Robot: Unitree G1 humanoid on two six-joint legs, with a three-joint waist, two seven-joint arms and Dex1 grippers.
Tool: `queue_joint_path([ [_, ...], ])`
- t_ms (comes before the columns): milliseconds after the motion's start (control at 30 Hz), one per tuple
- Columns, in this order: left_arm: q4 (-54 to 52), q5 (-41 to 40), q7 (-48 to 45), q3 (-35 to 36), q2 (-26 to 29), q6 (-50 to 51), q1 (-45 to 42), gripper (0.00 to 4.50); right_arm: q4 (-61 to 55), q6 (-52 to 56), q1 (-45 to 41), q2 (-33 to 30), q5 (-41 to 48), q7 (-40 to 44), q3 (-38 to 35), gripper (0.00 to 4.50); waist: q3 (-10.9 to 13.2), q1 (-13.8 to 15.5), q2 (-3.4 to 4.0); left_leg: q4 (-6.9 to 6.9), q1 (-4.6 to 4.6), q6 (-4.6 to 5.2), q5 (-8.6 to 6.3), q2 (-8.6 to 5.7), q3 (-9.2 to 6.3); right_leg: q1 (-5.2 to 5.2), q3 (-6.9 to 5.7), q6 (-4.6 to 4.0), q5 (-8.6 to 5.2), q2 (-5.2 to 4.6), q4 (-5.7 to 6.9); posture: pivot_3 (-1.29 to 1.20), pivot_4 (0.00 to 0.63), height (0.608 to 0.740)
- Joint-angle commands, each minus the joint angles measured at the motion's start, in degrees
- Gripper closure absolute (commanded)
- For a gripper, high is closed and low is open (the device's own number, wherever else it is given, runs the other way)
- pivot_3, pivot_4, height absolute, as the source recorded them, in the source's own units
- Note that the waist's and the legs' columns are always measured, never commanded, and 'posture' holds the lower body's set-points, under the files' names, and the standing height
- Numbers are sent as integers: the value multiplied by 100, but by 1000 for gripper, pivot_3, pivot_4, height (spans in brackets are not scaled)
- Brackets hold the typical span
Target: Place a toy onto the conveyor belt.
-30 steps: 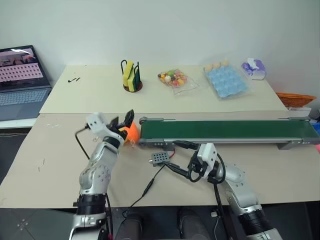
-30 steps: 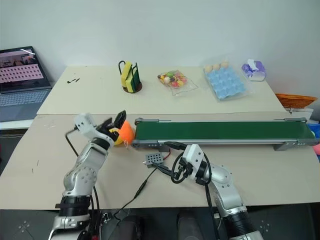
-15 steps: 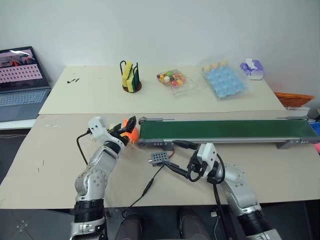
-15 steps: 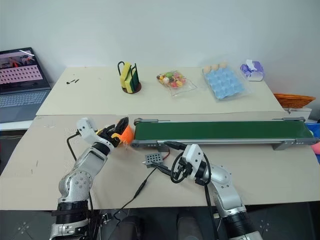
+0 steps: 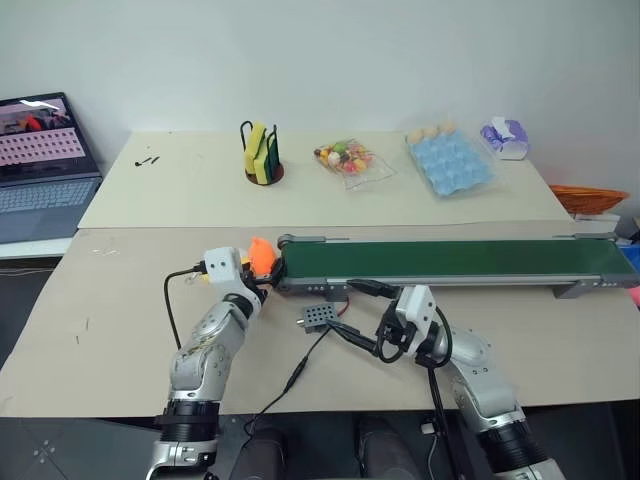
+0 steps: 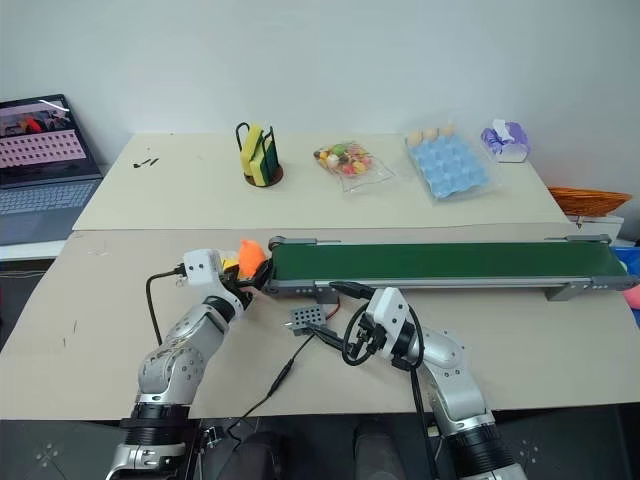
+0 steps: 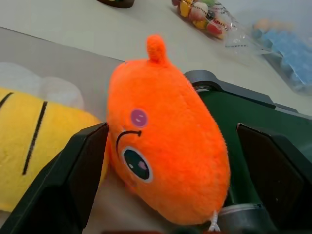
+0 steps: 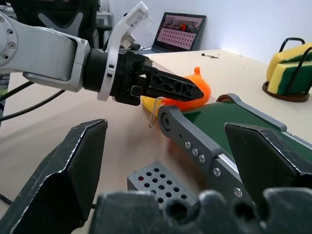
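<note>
Straddling the toy (image 7: 165,151) at the conveyor belt (image 5: 450,262) end, left fingers (image 7: 80,170) released; right fingers (image 8: 73,165) spread.

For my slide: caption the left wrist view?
Open left end effector straddling the orange fish toy at the conveyor belt end.

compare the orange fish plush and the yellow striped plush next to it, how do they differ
The orange fish plush is plain bright orange with a stitched eye; the yellow plush is yellow with thin dark stripes. The fish sits between the open fingers of the left end effector, against the end of the conveyor belt; the yellow plush lies outside the fingers, on the side away from the belt. Both are soft toys lying side by side.
</note>
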Motion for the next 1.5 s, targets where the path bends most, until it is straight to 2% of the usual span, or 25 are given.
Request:
queue_joint_path([
  [33,-36,94,-20,131,-29,-50,-99,24,-229,-19,-2,6,95,-48,-107,0,0,-1,0,0,0,0,0,0,0,0,0,0,0,0,0,0,150,740],
  [67,-35,93,-30,143,-42,-45,-111,24,-223,-26,-6,8,92,-50,-107,0,0,-1,0,0,0,0,0,0,0,0,0,0,0,0,0,0,150,740],
  [167,-14,124,-47,180,-76,-83,-149,877,-191,-42,-31,12,79,-47,-99,0,0,4,0,0,-1,0,0,0,0,0,0,0,0,-1,0,0,150,740],
  [333,-29,135,-145,216,-119,-43,-185,2862,-136,-68,-69,18,73,-32,-101,0,0,3,0,0,-2,0,0,0,0,0,0,0,0,-1,-1,0,150,740],
  [367,-32,145,-146,212,-123,-21,-190,3115,-131,-75,-71,19,69,-32,-101,0,0,-1,0,0,-1,0,0,0,0,0,0,0,0,-1,-1,0,150,740],
  [533,-7,215,-93,226,-142,52,-235,3115,-104,-82,-96,31,65,-35,-101,0,0,1,0,0,-1,0,0,0,0,0,0,0,0,-1,-1,0,150,740],
  [667,-132,725,82,161,-92,-492,-331,3115,-88,-88,-91,21,44,-35,-99,0,0,2,0,0,-1,0,0,0,0,0,0,0,0,0,-1,0,150,740],
  [767,-444,2416,562,-305,359,-1935,-413,3115,-85,-88,-76,11,32,-29,-91,0,1,-3,-1,0,-3,0,0,0,0,-2,0,0,0,0,-3,0,150,740],
  [967,-367,5429,904,-1701,1599,-3967,-593,3115,-60,-81,-85,17,23,-32,-82,0,-1,114,2,-1,-12,-1,0,-2,1,-6,0,-2,3,-4,-10,0,150,740],
  [1033,-82,5953,804,-2081,1914,-4437,-606,3115,-48,-81,-104,29,23,-37,-83,0,-3,150,4,-1,-12,-1,0,-3,2,-5,0,0,2,-4,-13,0,150,740],
  [1233,928,6322,305,-2528,2397,-5185,-923,3115,-12,-86,-153,51,42,-23,-94,0,-2,97,5,-1,-13,0,0,1,3,-16,0,0,2,1,-4,0,150,740],
  [1500,1689,6124,-522,-2658,2433,-5417,-1443,3115,0,-91,-167,94,51,-58,-107,0,-2,116,5,-1,-17,1,-1,0,3,-16,0,1,1,-1,-4,0,150,740],
])
